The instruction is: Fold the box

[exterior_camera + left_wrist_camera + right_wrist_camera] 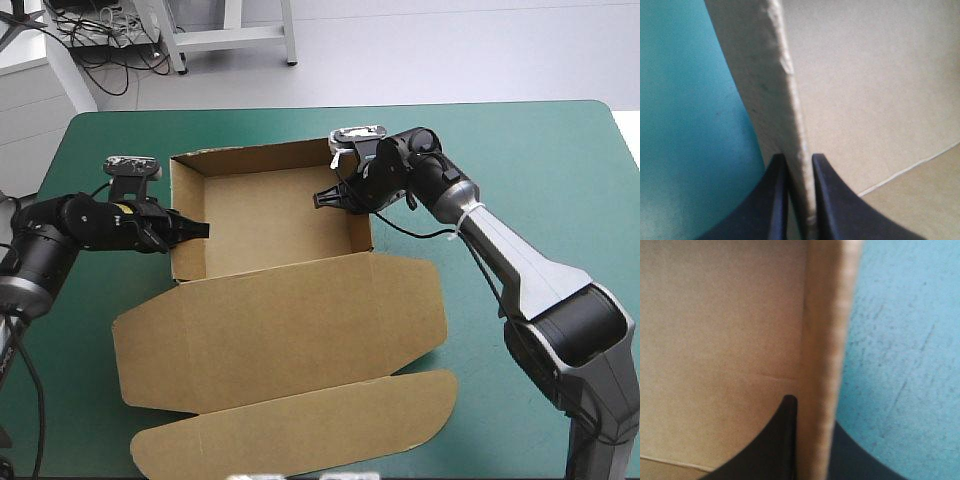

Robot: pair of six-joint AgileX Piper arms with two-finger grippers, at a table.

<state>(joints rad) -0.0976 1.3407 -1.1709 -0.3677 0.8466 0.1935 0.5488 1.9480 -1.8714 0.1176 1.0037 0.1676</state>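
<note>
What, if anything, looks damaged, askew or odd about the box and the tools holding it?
Nothing serious. The box stands as an open tray, the left tool and right tool each shut on a side wall. Only the left wall's edge looks slightly dented and rough.

The table [300,125] is wearing a teal-green cover [520,160] that is lying flat and smooth across its top, reaching the far edge and curving round both far corners. In the high view it is showing bare along the far side and down the right side. In the right wrist view the cover [905,365] is showing faint dark scuffs and short streaks. In the left wrist view the cover [685,125] is appearing plain.
</note>
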